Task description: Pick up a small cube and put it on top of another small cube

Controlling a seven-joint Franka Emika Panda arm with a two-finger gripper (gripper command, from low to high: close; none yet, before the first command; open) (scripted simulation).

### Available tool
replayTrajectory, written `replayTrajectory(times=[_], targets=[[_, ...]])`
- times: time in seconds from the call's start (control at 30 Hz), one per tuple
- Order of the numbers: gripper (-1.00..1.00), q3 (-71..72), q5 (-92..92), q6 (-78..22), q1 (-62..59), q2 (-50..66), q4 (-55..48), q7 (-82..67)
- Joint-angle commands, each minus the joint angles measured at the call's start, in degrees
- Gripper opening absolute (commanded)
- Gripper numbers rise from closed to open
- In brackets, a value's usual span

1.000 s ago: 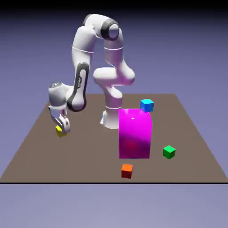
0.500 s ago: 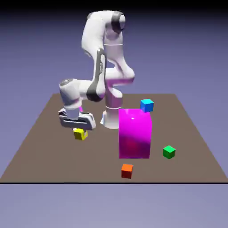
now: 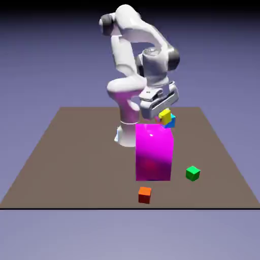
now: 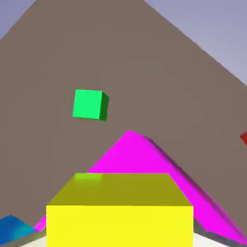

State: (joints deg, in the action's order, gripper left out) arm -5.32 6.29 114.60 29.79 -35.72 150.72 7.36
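My gripper is shut on the small yellow cube and holds it in the air, above the top of the magenta block. The small blue cube rests on the table behind and a little to the exterior view's right of the yellow one, mostly hidden by it. In the hand view the yellow cube fills the bottom edge and partly hides both fingers. A corner of the blue cube peeks out at the lower left there.
The tall magenta block stands mid-table, right in front of the blue cube; its top corner shows in the hand view. A green cube and an orange cube lie nearer the table's front edge. The green cube also shows in the hand view.
The arm has lifted the yellow cube off the table and swung it from the exterior view's left across to above the magenta block. The gripper stayed shut.
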Motion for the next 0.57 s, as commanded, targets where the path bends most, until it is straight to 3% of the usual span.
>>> replayTrajectory(times=[0.0,0.23,0.4,0.43,0.53], targets=[[-1.0,1.0,-1.3,-1.7,1.5,-2.1,0.4,-2.1],[-1.0,4.2,-8.1,-9.6,9.2,-12.8,3.5,-13.8],[-1.0,3.9,-8.4,2.0,9.0,-10.2,12.5,-13.7],[1.0,3.9,-8.4,2.0,9.0,-10.2,12.5,-13.7],[1.0,4.0,-8.3,-3.0,9.1,-11.3,8.6,-13.8]])
